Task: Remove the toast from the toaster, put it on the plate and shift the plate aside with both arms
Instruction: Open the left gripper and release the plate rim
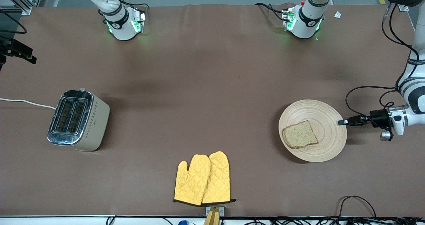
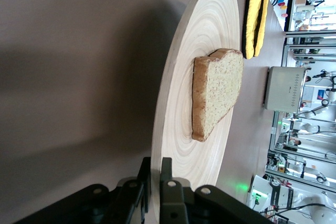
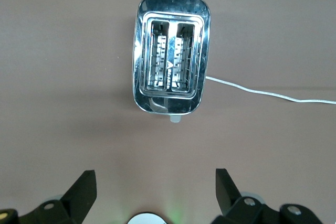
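Both arms point(image 1: 313, 9) white, jointed, with black bands, green lights glowing at the bases, loose black cables looped along the left arm, and black two-finger grippers point(image 1: 342, 122) showing silver screw heads on the knuckles.

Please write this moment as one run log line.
toast: on plate | left gripper: shut on plate rim | right gripper: open, above toaster

Front view: we look steeply down across the whole worktop point(image 1: 212, 85). Left wrist view: close, edge-on along the plate point(image 2: 178, 98) at our jaws. Right wrist view: straight down on the toaster point(image 3: 170, 53), shared with front.
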`<action>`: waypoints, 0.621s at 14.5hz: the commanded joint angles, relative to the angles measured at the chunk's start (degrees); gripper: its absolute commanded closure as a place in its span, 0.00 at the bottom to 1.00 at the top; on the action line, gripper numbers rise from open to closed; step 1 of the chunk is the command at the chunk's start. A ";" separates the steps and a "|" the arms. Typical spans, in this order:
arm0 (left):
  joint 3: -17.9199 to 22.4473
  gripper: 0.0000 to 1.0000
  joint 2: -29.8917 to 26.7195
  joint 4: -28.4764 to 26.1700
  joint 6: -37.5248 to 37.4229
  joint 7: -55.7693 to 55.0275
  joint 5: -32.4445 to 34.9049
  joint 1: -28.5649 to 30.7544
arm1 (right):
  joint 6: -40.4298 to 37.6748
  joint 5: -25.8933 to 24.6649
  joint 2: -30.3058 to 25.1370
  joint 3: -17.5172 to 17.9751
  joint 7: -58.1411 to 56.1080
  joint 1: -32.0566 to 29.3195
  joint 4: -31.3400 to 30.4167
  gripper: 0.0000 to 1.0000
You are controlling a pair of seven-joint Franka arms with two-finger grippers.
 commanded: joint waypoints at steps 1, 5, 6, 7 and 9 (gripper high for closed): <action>-0.58 0.98 1.98 2.23 -4.02 0.61 0.04 0.74 | -0.24 0.05 -0.36 0.46 -0.72 -1.47 -0.14 0.00; -0.49 0.95 3.04 2.23 -6.40 0.35 0.22 0.92 | 0.03 0.84 -0.36 0.55 -0.72 -1.47 -0.23 0.00; -0.49 0.92 3.13 2.23 -6.40 0.35 0.56 0.92 | -0.06 0.84 -0.36 0.55 -0.81 -1.56 -0.23 0.00; -0.49 0.90 3.21 2.32 -6.40 0.26 2.05 0.92 | -0.06 0.75 -0.36 0.55 -0.81 -1.56 -0.23 0.00; -0.49 0.86 3.22 2.32 -6.40 0.17 2.68 0.92 | 0.03 0.84 -0.36 0.55 -0.81 -1.47 -0.23 0.00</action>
